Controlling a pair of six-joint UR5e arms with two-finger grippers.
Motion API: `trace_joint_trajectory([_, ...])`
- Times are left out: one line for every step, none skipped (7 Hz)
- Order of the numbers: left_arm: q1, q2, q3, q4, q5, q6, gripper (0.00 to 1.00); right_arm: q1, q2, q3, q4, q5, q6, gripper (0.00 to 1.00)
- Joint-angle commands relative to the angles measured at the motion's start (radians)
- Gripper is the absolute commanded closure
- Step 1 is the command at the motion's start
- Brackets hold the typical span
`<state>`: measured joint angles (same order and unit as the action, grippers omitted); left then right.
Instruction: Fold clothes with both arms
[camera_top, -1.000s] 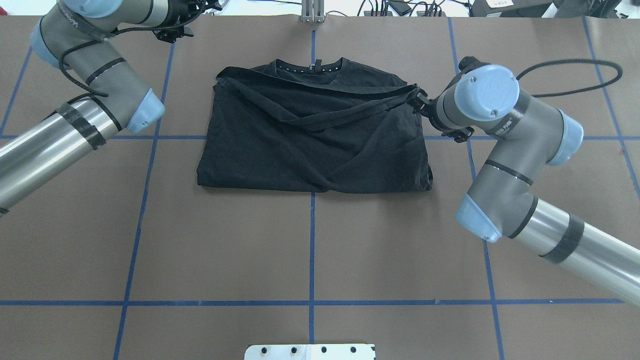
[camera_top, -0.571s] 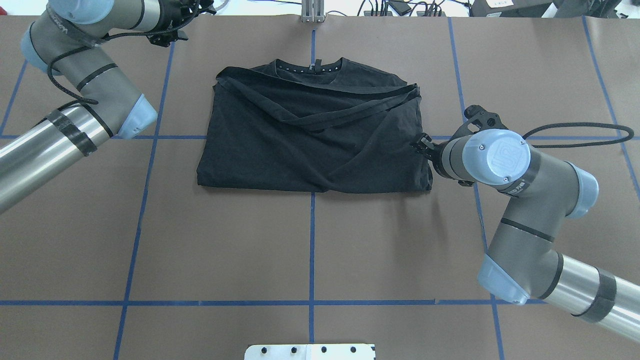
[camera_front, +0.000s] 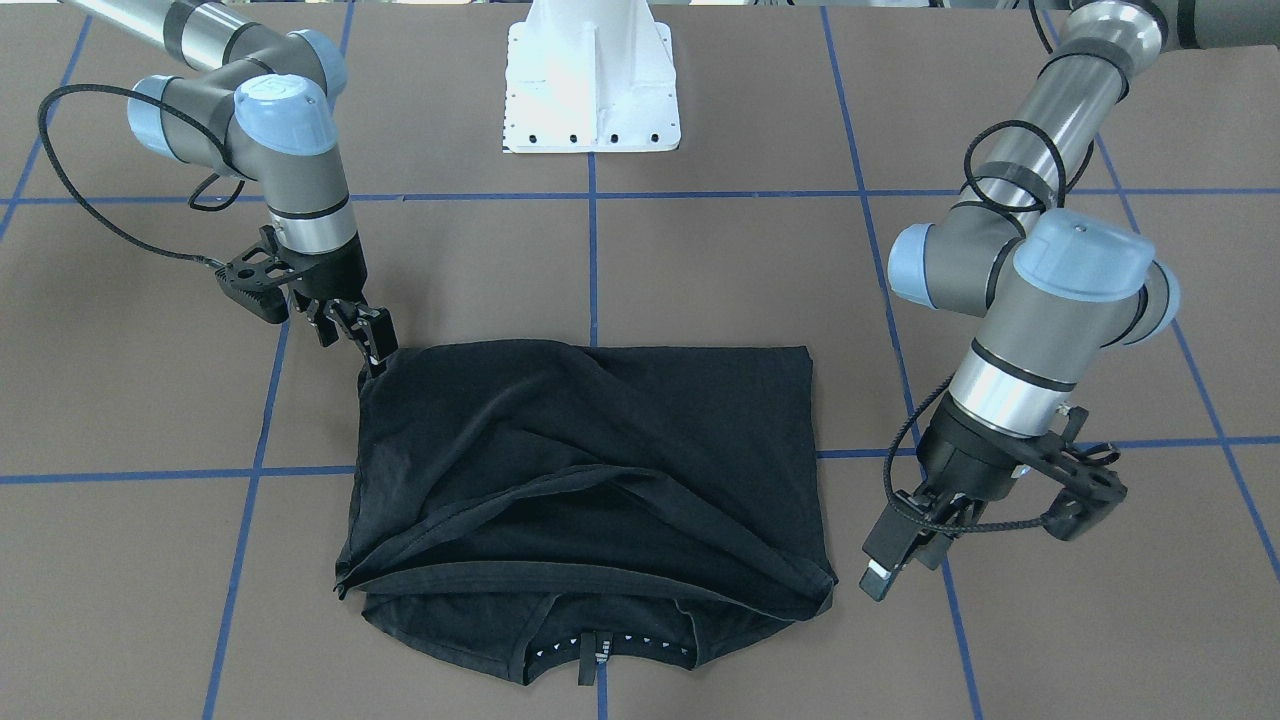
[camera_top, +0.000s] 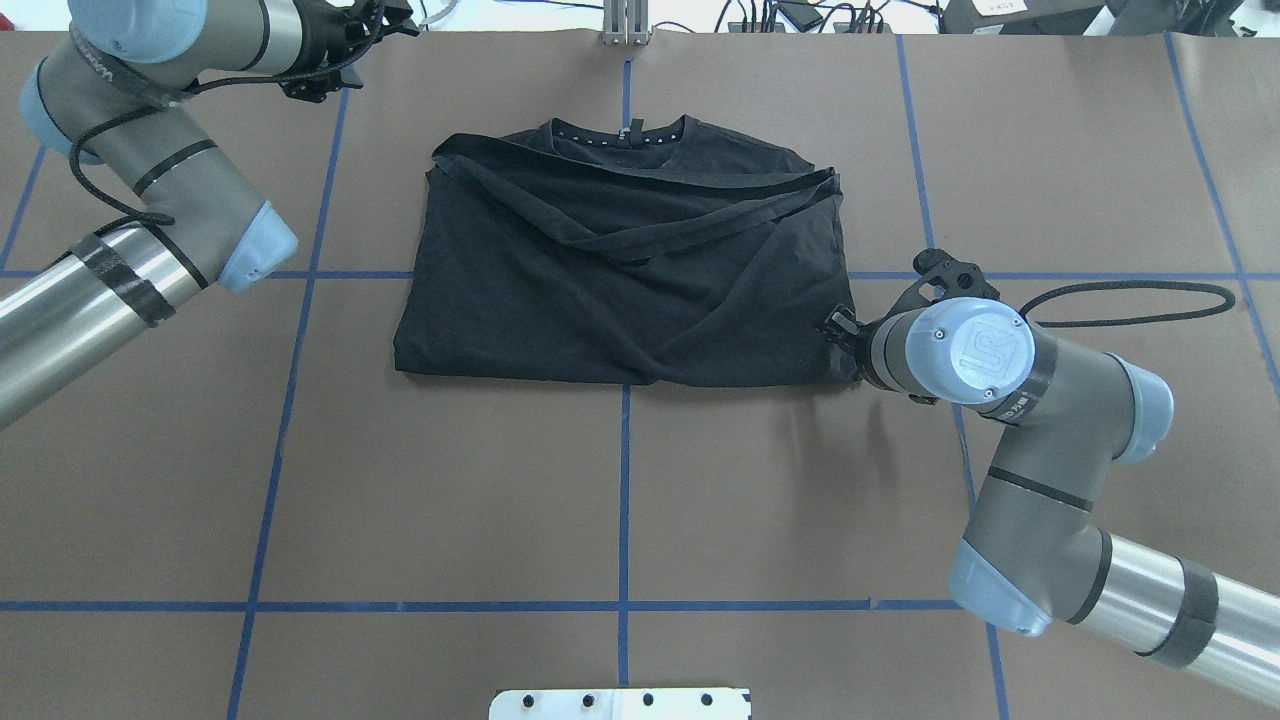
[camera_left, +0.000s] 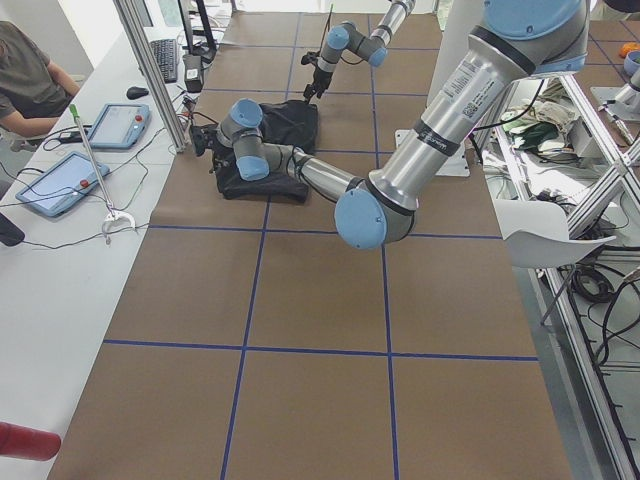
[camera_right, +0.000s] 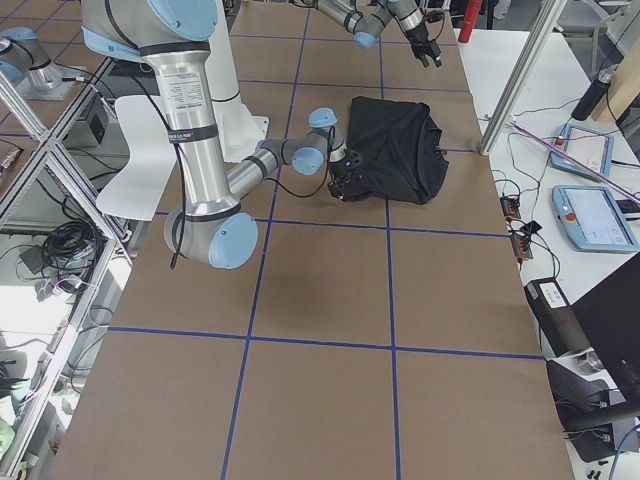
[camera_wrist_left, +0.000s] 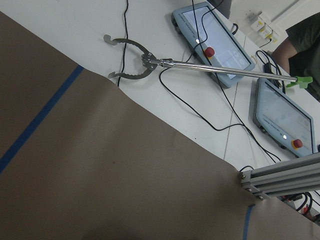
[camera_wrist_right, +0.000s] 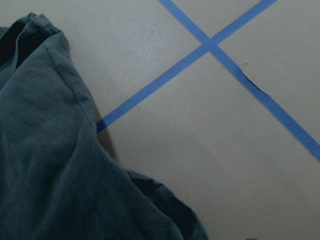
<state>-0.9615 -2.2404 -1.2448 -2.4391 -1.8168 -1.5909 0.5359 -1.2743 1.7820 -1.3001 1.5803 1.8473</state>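
From overhead, shows the black T-shirt (camera_top: 620, 280) lying folded on the brown worktop (camera_top: 620, 500), toward 12 o'clock of its middle, collar at 12. Places the right pincer (camera_top: 840, 332) at the shirt's 4 o'clock corner, largely hidden by its own wrist. Brings it out better in the front-facing view, one tip touching that corner; cannot tell whether spread or pinching cloth. Catches the left pincer (camera_front: 890, 560) properly only front-facing, apart from the shirt, near its collar-end corner; overhead, crops it at 11 o'clock. Finds it spread open, holding nothing. Through the left wrist camera, gives only worktop edge, a metal grabber (camera_wrist_left: 150, 62) and two tablets (camera_wrist_left: 212, 42).
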Motion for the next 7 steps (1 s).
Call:
trace_joint_trajectory([0.0, 0.002, -0.001, 0.0, 0.001, 0.002, 0.0, -0.002, 0.024, -0.07, 0.06, 0.004, 0.0, 0.12])
trace_joint_trajectory([0.0, 0.004, -0.001, 0.0, 0.001, 0.002, 0.0, -0.001, 0.045, -0.096, 0.086, 0.004, 0.0, 0.16])
trace_joint_trajectory([0.0, 0.01, -0.002, 0.0, 0.002, 0.003, 0.0, 0.006, 0.068, -0.108, 0.079, 0.006, 0.0, 0.44])
trace_joint_trajectory([0.0, 0.01, -0.002, 0.0, 0.002, 0.003, 0.0, 0.01, 0.069, -0.105, 0.079, 0.015, -0.002, 0.99])
trace_joint_trajectory([0.0, 0.01, -0.004, 0.0, 0.002, 0.003, 0.0, 0.015, 0.067, -0.096, 0.079, 0.03, -0.007, 1.0])
trace_joint_trajectory([0.0, 0.01, -0.002, 0.0, 0.002, 0.002, 0.0, 0.019, 0.061, -0.084, 0.079, 0.052, -0.008, 1.0])
trace_joint_trajectory([0.0, 0.01, -0.002, 0.0, 0.002, 0.002, 0.0, 0.026, 0.041, -0.047, 0.074, 0.069, -0.008, 1.0])
